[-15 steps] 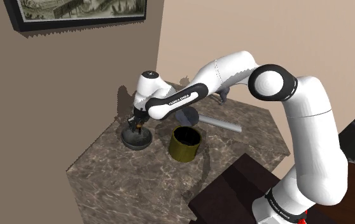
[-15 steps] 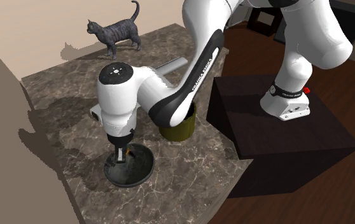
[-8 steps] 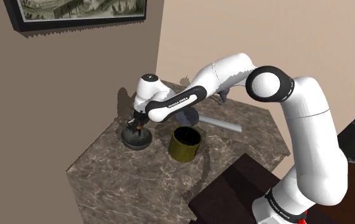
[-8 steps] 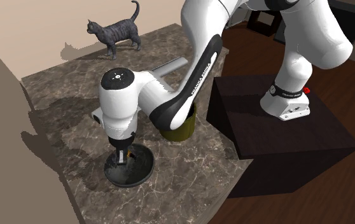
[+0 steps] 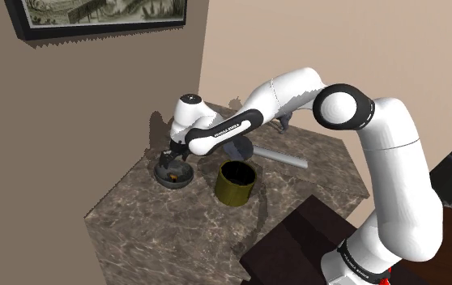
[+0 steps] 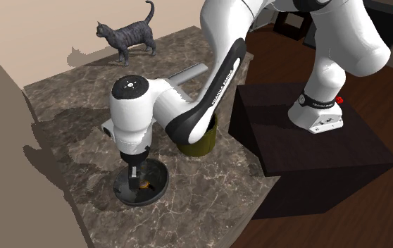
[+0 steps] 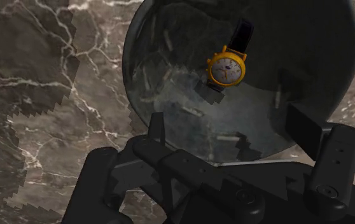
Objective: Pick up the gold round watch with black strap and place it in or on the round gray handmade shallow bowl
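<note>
A gold round watch (image 7: pixel 228 66) with a black strap lies flat inside the dark gray shallow bowl (image 7: pixel 163 89). My gripper (image 7: pixel 230 130) hangs just above the bowl, open, with its fingers (image 7: pixel 156 129) apart and touching nothing. In the shoulder view the bowl (image 5: pixel 181 183) sits near the counter's left edge, with the gripper (image 5: pixel 171 163) over it. The second exterior view has the watch (image 6: pixel 144 185) as a small gold spot in the bowl (image 6: pixel 162 184), below the gripper (image 6: pixel 133 176).
An olive cylindrical cup (image 5: pixel 234 183) stands right beside the bowl under my forearm. A gray cat figurine (image 6: pixel 127 36) and a long gray bar (image 5: pixel 280 155) lie farther back on the marble counter (image 6: pixel 68 106). A beige wall borders the counter; the dark stand (image 6: pixel 315 155) is alongside.
My fingers have opened and let go of the watch, which now lies in the bowl. The arm lowered slightly before that.
</note>
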Controlling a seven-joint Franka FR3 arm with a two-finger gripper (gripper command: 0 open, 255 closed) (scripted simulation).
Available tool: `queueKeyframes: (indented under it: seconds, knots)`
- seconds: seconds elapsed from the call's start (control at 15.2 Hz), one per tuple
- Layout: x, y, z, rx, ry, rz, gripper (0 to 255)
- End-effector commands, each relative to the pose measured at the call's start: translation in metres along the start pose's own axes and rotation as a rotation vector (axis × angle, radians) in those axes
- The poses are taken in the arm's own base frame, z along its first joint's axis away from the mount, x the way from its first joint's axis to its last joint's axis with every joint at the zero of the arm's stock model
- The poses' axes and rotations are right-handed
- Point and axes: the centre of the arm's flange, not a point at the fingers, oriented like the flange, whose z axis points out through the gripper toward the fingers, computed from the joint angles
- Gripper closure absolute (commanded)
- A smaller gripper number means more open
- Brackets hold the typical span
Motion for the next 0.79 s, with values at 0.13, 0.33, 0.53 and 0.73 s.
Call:
queueKeyframes:
  seconds: [0.13, 0.33, 0.53, 0.73]
  knots:
    - [0.000, 0.000, -0.040, 0.000, 0.000, 0.000, 0]
    - [0.000, 0.000, -0.050, 0.000, 0.000, 0.000, 0]
    - [0.000, 0.000, -0.050, 0.000, 0.000, 0.000, 0]
    - [0.000, 0.000, -0.050, 0.000, 0.000, 0.000, 0]
